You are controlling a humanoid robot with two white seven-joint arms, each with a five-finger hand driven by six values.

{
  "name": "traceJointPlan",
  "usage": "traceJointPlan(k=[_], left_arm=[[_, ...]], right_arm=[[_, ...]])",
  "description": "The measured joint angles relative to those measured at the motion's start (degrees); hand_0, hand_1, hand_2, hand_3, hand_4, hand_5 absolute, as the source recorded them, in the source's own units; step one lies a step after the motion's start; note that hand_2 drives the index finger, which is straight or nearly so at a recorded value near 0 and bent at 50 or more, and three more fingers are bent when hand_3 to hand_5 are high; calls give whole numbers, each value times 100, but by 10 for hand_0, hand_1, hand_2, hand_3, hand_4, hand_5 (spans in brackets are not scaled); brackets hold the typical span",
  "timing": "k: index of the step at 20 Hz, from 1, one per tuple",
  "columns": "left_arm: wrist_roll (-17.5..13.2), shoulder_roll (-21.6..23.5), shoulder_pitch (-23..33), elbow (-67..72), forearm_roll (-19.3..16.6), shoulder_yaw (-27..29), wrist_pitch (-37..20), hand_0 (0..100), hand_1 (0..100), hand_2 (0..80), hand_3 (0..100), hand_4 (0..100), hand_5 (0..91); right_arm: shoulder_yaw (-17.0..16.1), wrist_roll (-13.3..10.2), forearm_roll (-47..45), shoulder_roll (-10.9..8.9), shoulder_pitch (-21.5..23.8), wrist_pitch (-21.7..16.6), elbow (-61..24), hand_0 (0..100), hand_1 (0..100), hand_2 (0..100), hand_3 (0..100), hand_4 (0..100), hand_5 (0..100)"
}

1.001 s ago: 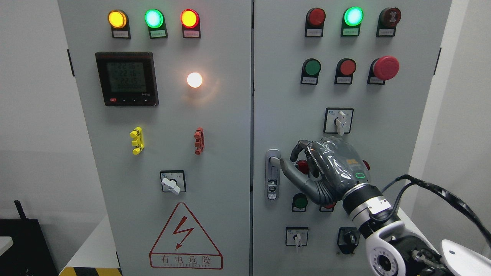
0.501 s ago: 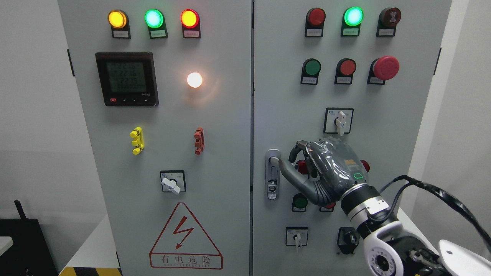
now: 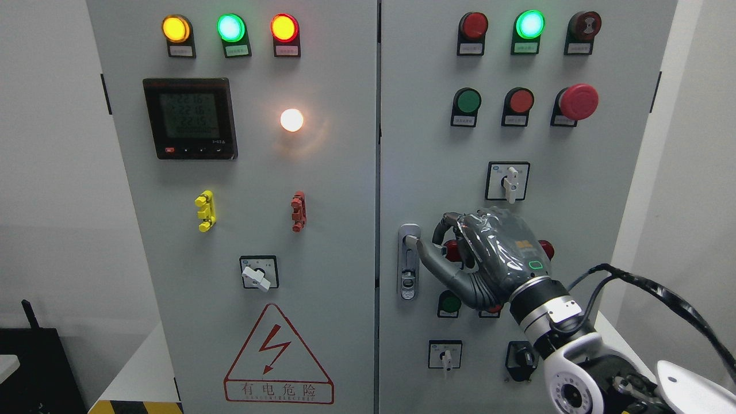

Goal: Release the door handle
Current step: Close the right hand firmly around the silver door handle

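Head view, sole entry. Cabinet with two doors, both closed; the seam between them ran down the middle. Handle (image 3: 408, 261): a slim vertical metal latch near the left edge of the right door (image 3: 425, 144), lying flat in its recess with a keyhole at its lower end, placed next to the seam, presumably so that it locks that door against its neighbour. Right hand (image 3: 489, 256): entered from the lower right, dark and glossy, set just right of the handle with its back toward the camera. The thumb (image 3: 437, 261) reached left so that its tip met the handle's upper part; the other fingers were curled loosely in front of the door, around nothing that could be seen, so the hand was neither spread wide nor clamped on the latch. By judgement, the thumb touch was the last contact to be let go, and the release was nearly complete. The hand partly hid a red button (image 3: 453, 249) and a green button (image 3: 450, 303) beneath it; a withdrawal straight back would likely avoid both. Left arm: not in view.
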Motion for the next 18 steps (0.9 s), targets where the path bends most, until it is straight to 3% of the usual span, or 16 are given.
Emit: traceJointPlan(k=[18], left_arm=[[1, 0, 0, 0, 0, 0, -29, 120, 389, 0, 0, 0, 0]], right_arm=[[-27, 0, 0, 8, 83, 0, -11, 449, 6, 506, 1000, 1000, 1000]])
